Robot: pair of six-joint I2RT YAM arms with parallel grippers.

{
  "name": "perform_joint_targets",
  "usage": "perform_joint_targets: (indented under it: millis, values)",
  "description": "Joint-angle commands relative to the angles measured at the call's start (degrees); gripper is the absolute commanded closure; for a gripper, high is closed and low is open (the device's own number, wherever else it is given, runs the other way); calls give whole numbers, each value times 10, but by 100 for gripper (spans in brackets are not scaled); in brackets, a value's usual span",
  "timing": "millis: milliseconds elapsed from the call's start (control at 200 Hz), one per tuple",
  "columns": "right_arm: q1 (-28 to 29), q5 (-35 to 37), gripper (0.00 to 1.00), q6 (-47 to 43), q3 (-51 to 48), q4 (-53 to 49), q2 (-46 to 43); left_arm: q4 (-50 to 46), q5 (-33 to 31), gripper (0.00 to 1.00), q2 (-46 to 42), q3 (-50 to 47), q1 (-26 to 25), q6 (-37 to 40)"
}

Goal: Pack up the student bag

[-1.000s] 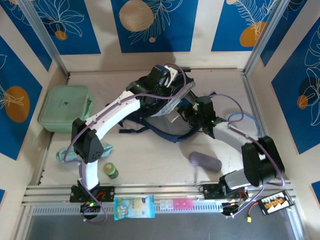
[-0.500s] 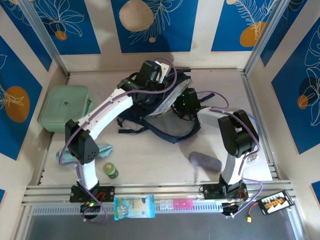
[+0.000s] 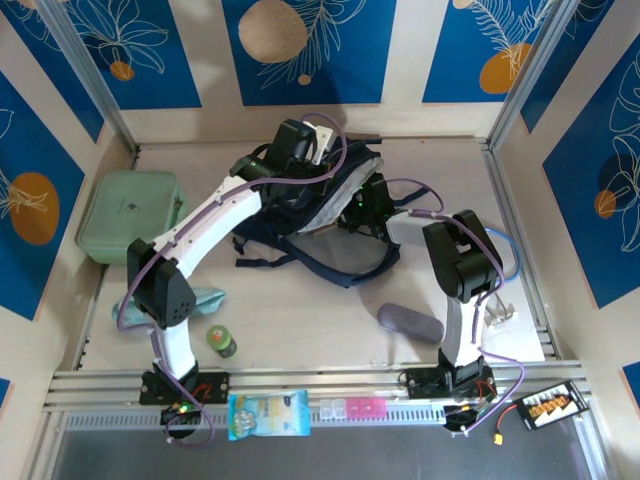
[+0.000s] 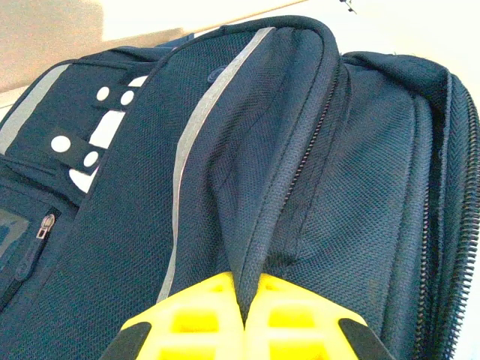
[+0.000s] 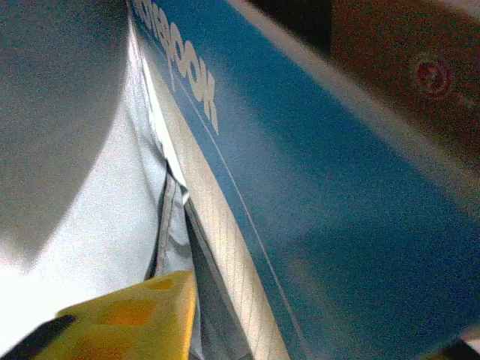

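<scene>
Top view: the bag (image 3: 362,165) lay at the table's far middle, the left gripper (image 3: 298,148) at its top and the right gripper (image 3: 365,208) at its mouth.

Left wrist view: the left gripper was clamped on a fabric fold, a detail too fine to make out from above. If the fold slipped, the mouth could sag shut.

Right wrist view: a notebook (image 5: 315,172) lay against grey lining inside the bag. One finger (image 5: 127,315) showed, so I could not tell how far the jaws were open.

Bright, even overhead light; one wrist view sharp, the other blurred.
The top view is crisp, with soft, short shadows on the tabletop (image 3: 300,315). The left wrist view shows the student bag (image 4: 300,187) weave sharply against a blown-out white background. The right wrist view is smeared, dim at upper right and glaring at lower left.
</scene>
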Motion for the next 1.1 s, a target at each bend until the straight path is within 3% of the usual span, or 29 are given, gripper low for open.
perform_joint_targets:
  millis: [0, 200, 460, 775, 910, 1095]
  values:
    - [-9, -22, 49, -13, -21, -13, -50, 61, 16, 100, -36, 4, 9, -20]
    - [-26, 11, 31, -44, -93, -62, -151, 66, 23, 100, -33, -4, 17, -28]
    - [-49, 56, 31, -78, -201, -138, -292, 84, 38, 100, -25, -33, 21, -36]
    - [-67, 255, 29, -117, -319, -304, -545, 154, 136, 29, -30, -154, 52, -48]
    - [-73, 293, 28, -146, -313, -382, -592, 193, 125, 12, -77, -245, 84, -69]
    - [-47, 293, 18, -175, -300, -393, -579, 211, 139, 2, -112, -362, 164, -149]
